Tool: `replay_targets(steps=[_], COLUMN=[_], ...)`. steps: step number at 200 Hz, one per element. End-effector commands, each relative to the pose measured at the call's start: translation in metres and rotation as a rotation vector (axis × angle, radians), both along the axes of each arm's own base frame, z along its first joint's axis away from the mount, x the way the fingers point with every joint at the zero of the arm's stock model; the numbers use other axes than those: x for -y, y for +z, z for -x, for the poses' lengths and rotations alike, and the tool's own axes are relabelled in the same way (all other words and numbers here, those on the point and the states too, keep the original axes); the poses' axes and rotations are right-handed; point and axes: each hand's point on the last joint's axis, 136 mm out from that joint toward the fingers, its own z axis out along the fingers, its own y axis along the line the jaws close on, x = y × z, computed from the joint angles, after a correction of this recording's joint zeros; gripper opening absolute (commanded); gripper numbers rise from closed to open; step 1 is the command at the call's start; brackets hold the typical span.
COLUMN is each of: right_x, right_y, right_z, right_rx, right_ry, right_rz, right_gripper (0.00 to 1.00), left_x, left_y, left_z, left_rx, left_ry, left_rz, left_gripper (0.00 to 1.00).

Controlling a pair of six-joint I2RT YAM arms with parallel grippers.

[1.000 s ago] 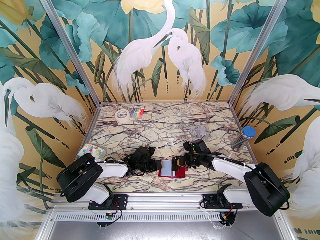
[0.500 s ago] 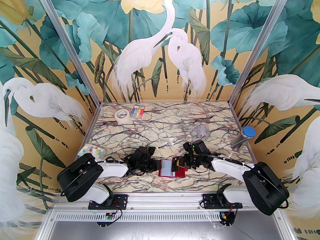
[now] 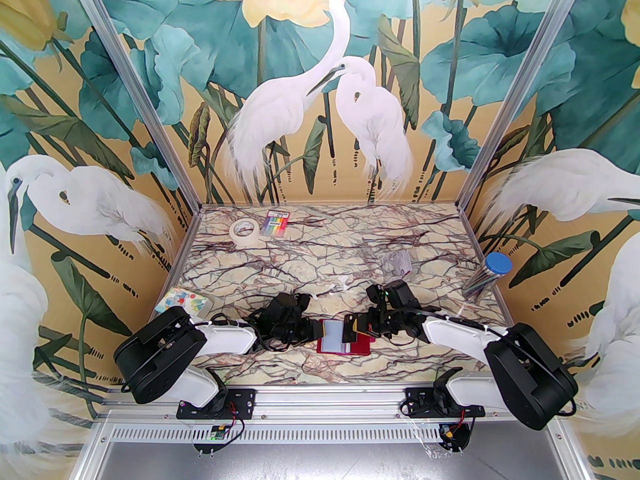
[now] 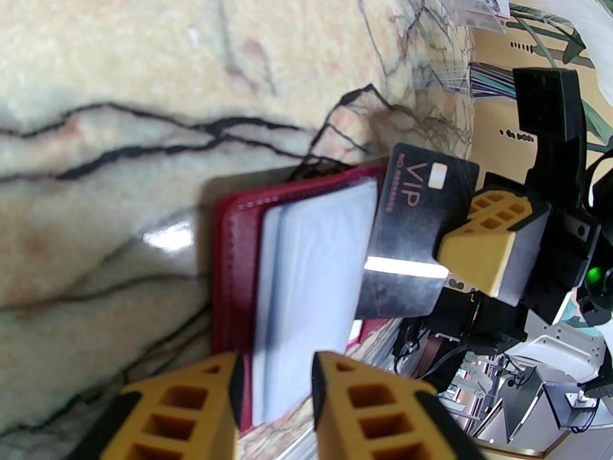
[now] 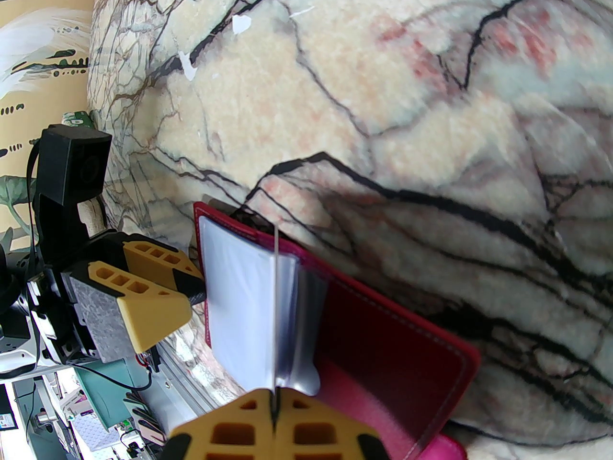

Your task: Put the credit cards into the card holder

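The right arm has budged slightly in the last second; the left arm holds its pose.

Top view: left gripper [image 3: 314, 330] and right gripper [image 3: 351, 332] meet over the open card holder [image 3: 357, 349], near the front of the marble-print table [image 3: 325, 268]. Heron murals line the walls.

Left wrist: jaws part-closed at the holder's left cover and sleeves. Opposite, the black VIP card [image 4: 414, 218] sits pinched.

Right wrist: jaws pressed together on that card, edge-on above the clear sleeves.

Best play: steady the holder, match the card's edge to a pocket mouth, slide flat. That glossy top could let things skid.
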Motion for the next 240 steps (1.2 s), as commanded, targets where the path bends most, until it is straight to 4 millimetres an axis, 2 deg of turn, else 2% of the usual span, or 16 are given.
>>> replay_targets(steps=[1,240], right_x=[0.000,0.000], right_y=[-0.007,-0.024], right_z=[0.005,0.027], right_rx=[-0.020,-0.076], right_ry=[0.004,0.039], right_rz=[0.008,0.036], right_gripper=[0.00,0.00], left_x=[-0.005,-0.006], left_y=[-0.015,-0.016], left_z=[0.001,0.002], left_rx=[-0.020,-0.022], left_ry=[0.014,0.016], left_rz=[-0.054,-0.057], left_gripper=[0.31,0.30])
